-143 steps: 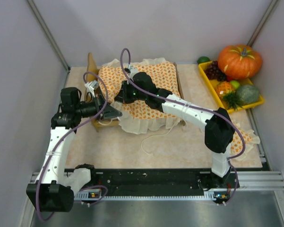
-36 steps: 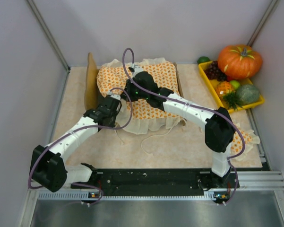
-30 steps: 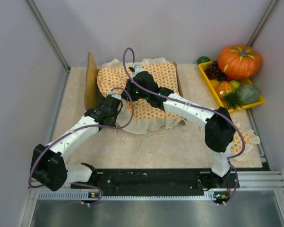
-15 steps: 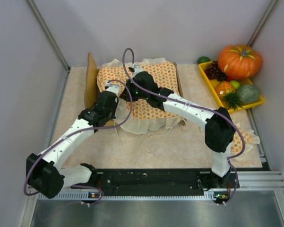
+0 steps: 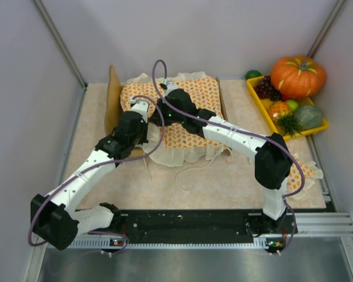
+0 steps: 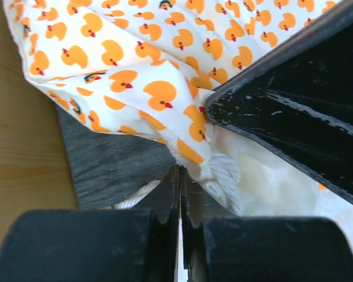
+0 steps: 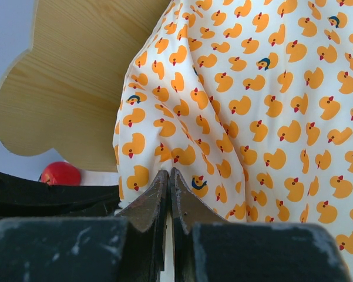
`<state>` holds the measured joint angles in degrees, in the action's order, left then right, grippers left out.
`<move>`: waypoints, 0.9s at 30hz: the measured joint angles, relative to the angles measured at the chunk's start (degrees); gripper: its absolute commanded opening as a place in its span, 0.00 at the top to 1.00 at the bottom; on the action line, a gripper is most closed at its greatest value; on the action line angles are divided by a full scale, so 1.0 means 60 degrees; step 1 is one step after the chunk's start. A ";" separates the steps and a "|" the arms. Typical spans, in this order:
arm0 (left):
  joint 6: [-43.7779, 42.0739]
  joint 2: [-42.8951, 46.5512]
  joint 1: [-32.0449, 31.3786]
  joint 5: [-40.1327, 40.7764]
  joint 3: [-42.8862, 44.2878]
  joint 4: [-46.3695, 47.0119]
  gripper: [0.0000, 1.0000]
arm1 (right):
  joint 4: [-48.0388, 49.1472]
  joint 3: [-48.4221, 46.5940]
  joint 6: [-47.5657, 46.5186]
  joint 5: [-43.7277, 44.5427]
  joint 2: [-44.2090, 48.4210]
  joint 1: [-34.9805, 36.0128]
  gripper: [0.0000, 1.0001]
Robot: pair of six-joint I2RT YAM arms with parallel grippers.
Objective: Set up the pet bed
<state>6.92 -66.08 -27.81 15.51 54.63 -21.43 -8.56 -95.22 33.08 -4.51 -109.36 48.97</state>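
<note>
The pet bed stands at the back left, its rounded wooden headboard point(image 5: 113, 100) point(image 7: 76, 76) upright on the left end. An orange duck-print bedspread point(image 5: 194, 97) point(image 7: 270, 106) point(image 6: 141, 53) lies over it. My right gripper point(image 5: 159, 111) point(image 7: 168, 171) is shut on a pinched-up fold of that bedspread near the headboard. Just left of it, my left gripper point(image 5: 142, 109) point(image 6: 180, 170) is shut on the bedspread's edge, beside a white cord point(image 6: 226, 176). Under the lifted edge the bed's dark grey base point(image 6: 111, 164) shows.
A yellow tray point(image 5: 319, 127) with a pumpkin point(image 5: 298, 75), grapes and other produce sits at the back right. A small duck-print pillow point(image 5: 308, 170) lies to the right of the right arm. A loose white cord point(image 5: 194, 173) trails in front of the bed. Walls close in on both sides.
My left arm has lowered and turned its gripper at the bedspread's headboard end, and its jaws have closed there. The right arm has held still.
</note>
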 measured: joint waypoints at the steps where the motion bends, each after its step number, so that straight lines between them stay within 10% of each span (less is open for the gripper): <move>1: 0.0073 -0.0011 0.0000 -0.0127 -0.0018 0.0033 1.00 | 0.0000 0.0000 -0.0004 0.0004 0.0000 0.0000 1.00; 27: 0.0798 0.0474 0.0033 -0.0765 -0.0346 0.0004 1.00 | 0.0004 0.0076 0.0000 0.0007 0.0000 -0.0004 1.00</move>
<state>11.70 -63.24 -27.62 10.92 52.56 -21.41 -8.54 -94.76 33.08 -4.47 -109.36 48.95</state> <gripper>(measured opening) 0.009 0.007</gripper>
